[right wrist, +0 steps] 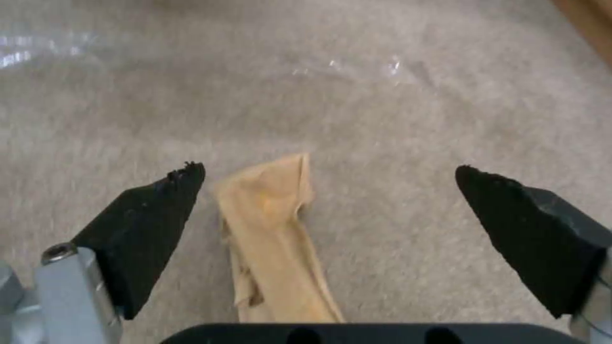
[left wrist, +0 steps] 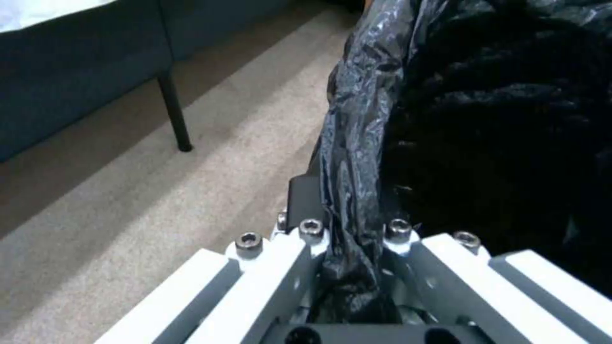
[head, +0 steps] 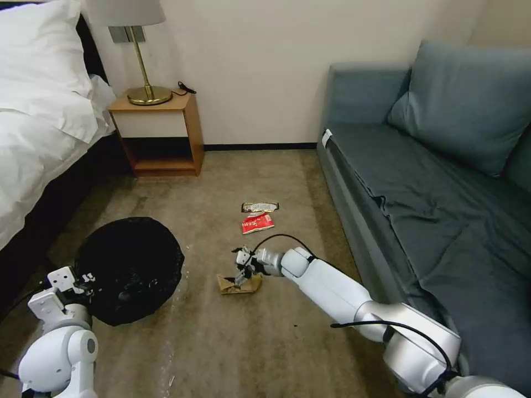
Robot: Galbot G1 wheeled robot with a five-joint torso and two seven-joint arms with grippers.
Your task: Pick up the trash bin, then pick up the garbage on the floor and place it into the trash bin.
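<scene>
The trash bin (head: 130,268), lined with a crinkled black bag, hangs at the lower left with my left gripper (head: 83,282) shut on its rim; the left wrist view shows the bag-covered rim (left wrist: 354,191) pinched between the fingers. Garbage lies on the carpet: a crumpled brown paper bag (head: 239,284), a red-and-white snack packet (head: 257,223) and a gold-and-dark bar wrapper (head: 259,207). My right gripper (head: 241,271) is right over the brown bag. In the right wrist view it is open (right wrist: 328,174), the brown bag (right wrist: 274,234) lying between the two black pads, nearer one pad (right wrist: 150,224).
A blue-grey sofa (head: 437,182) runs along the right side. A wooden nightstand (head: 160,130) with a brass lamp (head: 145,72) stands at the back wall, beside the white bed (head: 38,127) on the left. Beige carpet (head: 260,342) lies open in the foreground.
</scene>
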